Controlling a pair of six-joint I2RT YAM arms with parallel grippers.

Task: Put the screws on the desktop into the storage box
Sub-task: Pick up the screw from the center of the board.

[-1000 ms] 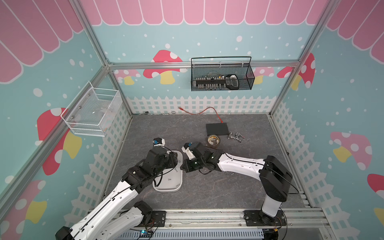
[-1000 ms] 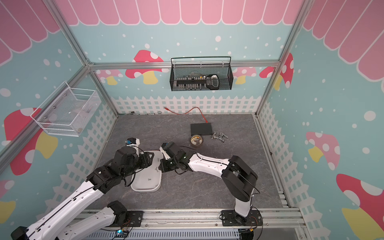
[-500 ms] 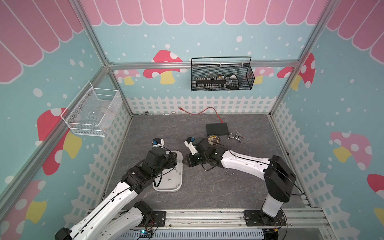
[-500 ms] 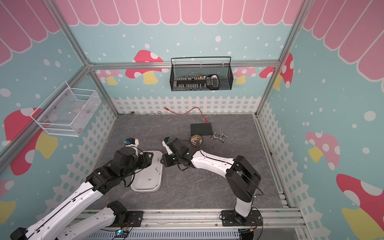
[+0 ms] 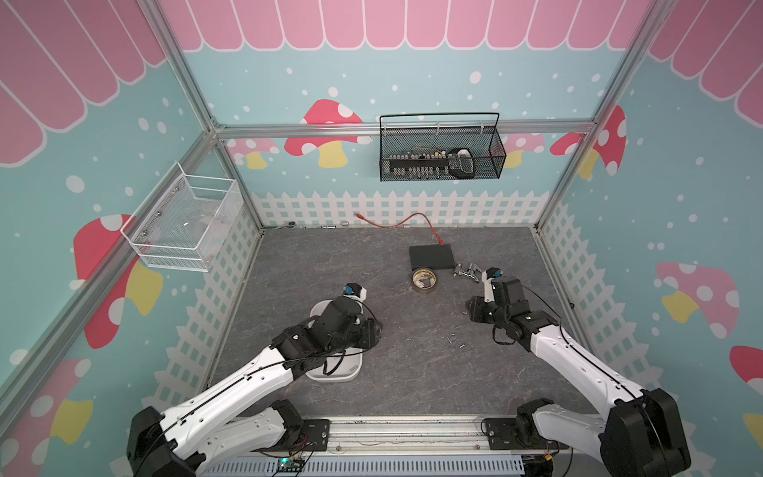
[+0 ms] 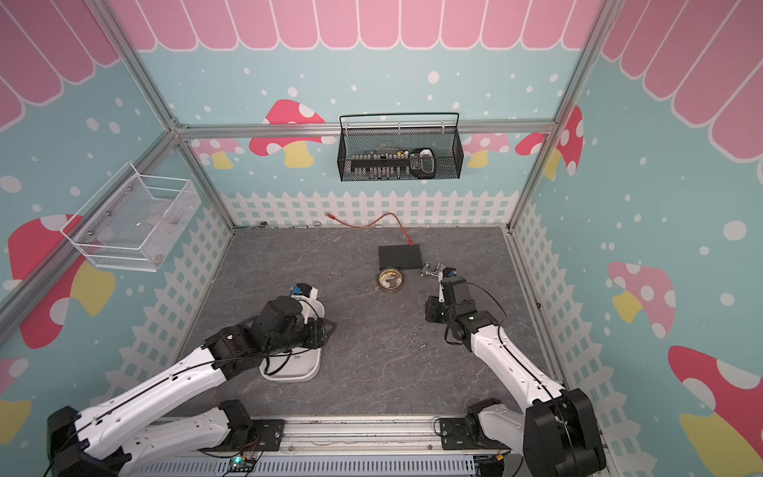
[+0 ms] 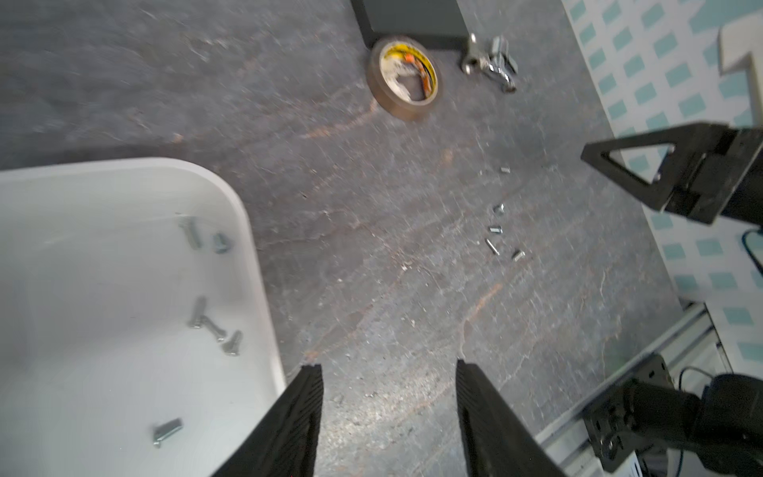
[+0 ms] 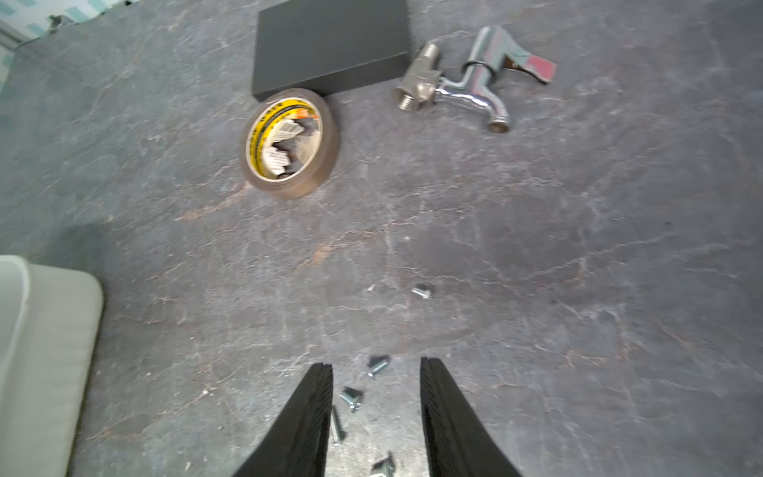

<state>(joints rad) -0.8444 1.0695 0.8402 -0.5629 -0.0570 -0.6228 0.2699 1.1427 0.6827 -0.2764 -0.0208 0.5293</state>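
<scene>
The right gripper [image 8: 376,363], jaws spread and empty, has swung back from the storage box [image 7: 247,231], front-left on the table [image 8: 536,247], to five loose screws [image 8: 351,398] nearer the right edge, so another pickup looks due. The left gripper [image 7: 388,365] hovers spread beside the box.

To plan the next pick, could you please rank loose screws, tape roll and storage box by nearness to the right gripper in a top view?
1. loose screws, beside the right gripper.
2. tape roll, toward the back.
3. storage box, far left.
</scene>
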